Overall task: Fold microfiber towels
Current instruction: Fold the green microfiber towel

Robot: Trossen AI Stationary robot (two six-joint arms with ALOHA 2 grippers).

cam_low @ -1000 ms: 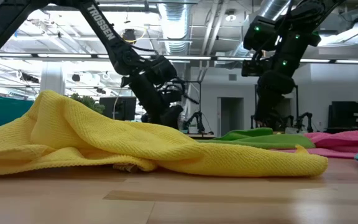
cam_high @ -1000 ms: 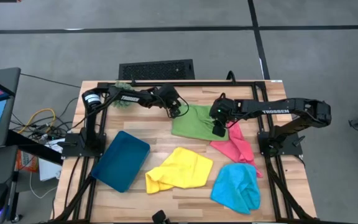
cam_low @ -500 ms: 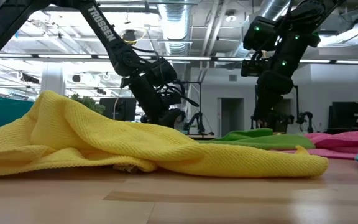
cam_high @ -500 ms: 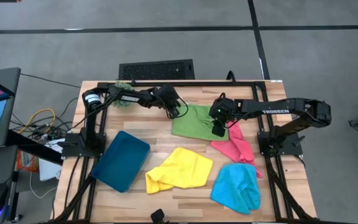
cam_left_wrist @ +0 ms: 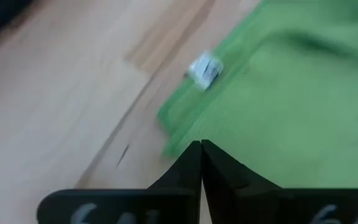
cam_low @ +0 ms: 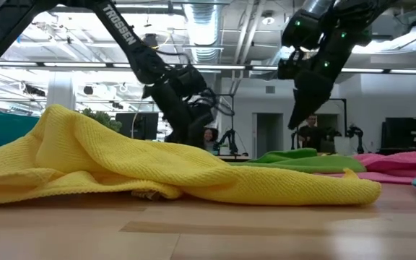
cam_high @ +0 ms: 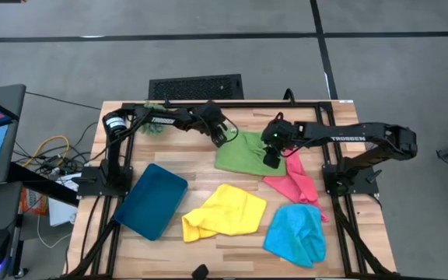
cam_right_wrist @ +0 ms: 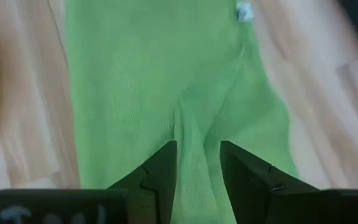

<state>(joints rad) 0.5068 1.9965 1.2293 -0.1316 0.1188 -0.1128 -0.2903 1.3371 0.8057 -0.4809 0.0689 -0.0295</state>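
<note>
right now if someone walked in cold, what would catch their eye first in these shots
Four bright towels on the wooden table: the green towel at the back centre, the pink towel beside it, the yellow towel and blue towel at the front. Both dark arms meet over the green one: the left gripper is shut at its corner, while the right gripper hovers open over a raised ridge of it.

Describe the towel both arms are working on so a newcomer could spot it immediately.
On the wooden table, look toward the far middle, between the two dark arms. The green towel lies there, with the left gripper shut at its corner and the right gripper hovering open over its other side. It is the only green cloth; pink, yellow and blue lie nearer.
</note>
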